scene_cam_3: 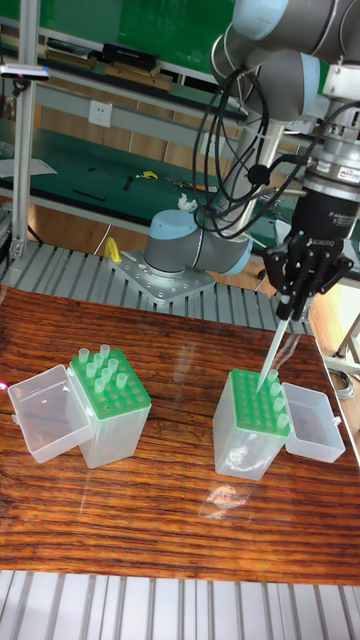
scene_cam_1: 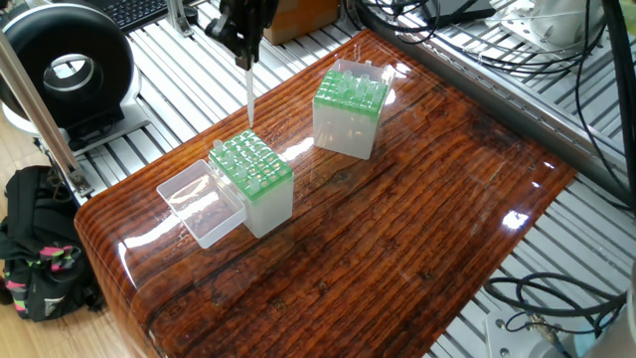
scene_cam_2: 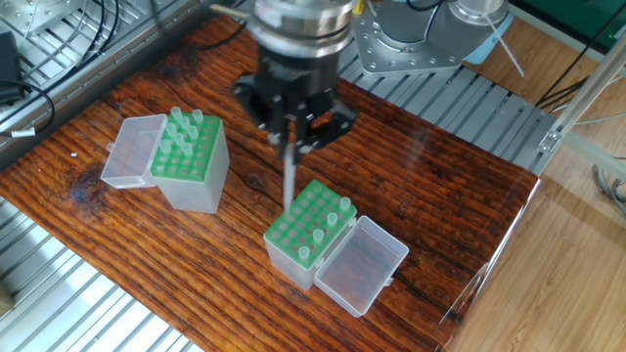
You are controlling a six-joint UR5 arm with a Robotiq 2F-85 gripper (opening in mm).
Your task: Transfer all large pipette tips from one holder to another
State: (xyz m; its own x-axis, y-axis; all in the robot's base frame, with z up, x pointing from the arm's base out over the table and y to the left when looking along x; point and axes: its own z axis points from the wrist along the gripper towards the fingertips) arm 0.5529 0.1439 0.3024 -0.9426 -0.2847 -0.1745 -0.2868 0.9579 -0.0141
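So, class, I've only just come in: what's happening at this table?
A single robot arm is moving pipette tips between two green-topped holders. Its gripper is shut on one large pipette tip, holding it point down just above the holder with the open lid at its side. That holder already has a few tips standing in it. The other holder has several tips left clustered over one half.
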